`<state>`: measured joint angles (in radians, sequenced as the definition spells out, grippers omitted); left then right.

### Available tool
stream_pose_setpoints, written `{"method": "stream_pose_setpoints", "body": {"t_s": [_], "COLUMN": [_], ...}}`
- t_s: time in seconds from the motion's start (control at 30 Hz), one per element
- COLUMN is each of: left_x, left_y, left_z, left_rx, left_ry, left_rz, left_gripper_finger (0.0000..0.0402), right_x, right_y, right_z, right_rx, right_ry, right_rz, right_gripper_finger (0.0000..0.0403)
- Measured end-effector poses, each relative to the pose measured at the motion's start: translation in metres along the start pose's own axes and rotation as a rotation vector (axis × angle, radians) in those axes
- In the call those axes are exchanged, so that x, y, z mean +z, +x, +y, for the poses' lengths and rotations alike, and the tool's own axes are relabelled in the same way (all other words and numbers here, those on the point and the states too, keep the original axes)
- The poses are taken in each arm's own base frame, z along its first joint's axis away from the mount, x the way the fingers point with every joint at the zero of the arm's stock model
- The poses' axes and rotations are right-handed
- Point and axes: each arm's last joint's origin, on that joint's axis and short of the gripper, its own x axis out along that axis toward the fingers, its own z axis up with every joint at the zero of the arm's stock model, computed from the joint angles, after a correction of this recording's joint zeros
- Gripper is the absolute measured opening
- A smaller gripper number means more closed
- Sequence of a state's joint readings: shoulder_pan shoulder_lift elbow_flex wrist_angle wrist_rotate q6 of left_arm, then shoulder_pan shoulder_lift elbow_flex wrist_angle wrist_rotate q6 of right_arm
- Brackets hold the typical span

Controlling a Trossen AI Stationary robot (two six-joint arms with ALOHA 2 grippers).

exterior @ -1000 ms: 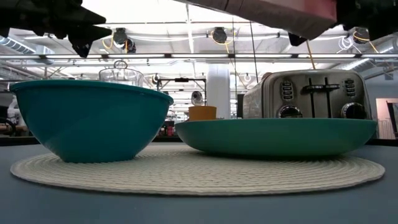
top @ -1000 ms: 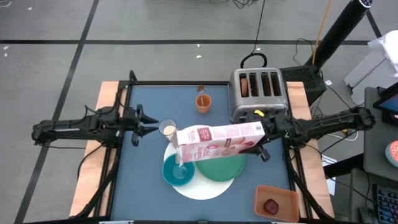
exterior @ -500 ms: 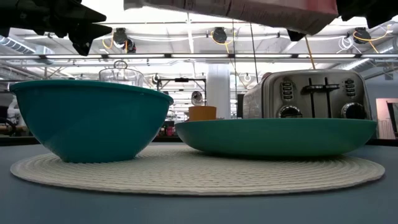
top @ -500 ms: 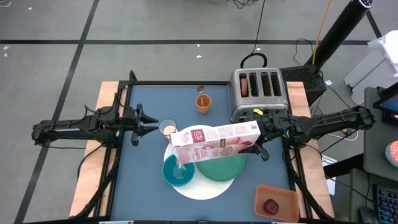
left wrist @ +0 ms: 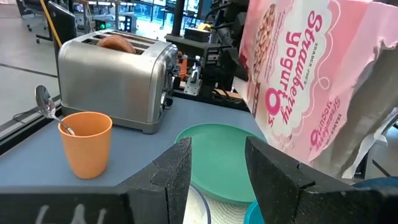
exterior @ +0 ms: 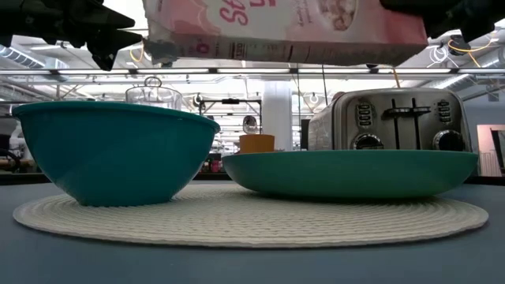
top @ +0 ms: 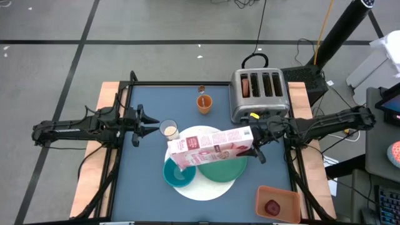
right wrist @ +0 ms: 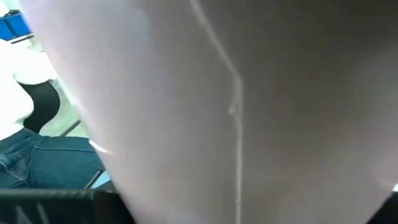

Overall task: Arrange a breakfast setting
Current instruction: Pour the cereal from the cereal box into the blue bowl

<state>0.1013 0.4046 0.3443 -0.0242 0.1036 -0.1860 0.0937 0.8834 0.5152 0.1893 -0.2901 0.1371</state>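
Observation:
My right gripper (top: 255, 141) is shut on a pink cereal box (top: 209, 149) that lies on its side in the air above the green plate (top: 225, 169) and the teal bowl (top: 176, 174). Both stand on the round white mat (top: 209, 187). The box's left end is over the bowl. The box fills the right wrist view (right wrist: 217, 93). My left gripper (top: 149, 128) is open, just left of the milk glass (top: 169, 129), touching nothing. The orange cup (top: 204, 103) holds the spoon (left wrist: 43, 102). The dark-red fruit (top: 273, 207) lies in the orange tray (top: 284, 195). My right gripper holds the box by its right end (top: 247, 139), the fingers coming level from the table's right and lying along the box's length. The box is lifted clear above the plate and bowl, lying on its side. The gripper itself hides the place of contact.
The silver toaster (top: 259, 94) stands at the back right, close behind my right arm, with a brown bread (left wrist: 115, 42) in one slot. The orange tray is at the near right corner. Bare blue table lies on the left and far left.
My right gripper has come down a little with the box. The box has turned about its length, so its printed face now shows in the low view.

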Motion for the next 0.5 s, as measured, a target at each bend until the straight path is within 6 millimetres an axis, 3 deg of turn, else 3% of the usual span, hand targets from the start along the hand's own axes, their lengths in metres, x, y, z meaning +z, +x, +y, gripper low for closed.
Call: {"method": "stream_pose_setpoints", "body": {"t_s": [0.5], "left_x": [0.0], "left_y": [0.0], "left_z": [0.0], "left_rx": [0.0], "left_ry": [-0.001], "left_rz": [0.0], "left_gripper_finger": [0.0157], "right_x": [0.022], "right_y": [-0.011], "right_z": [0.006], "right_rx": [0.009], "right_ry": [-0.066], "right_rz": [-0.067], "right_gripper_finger": [0.0212]}}
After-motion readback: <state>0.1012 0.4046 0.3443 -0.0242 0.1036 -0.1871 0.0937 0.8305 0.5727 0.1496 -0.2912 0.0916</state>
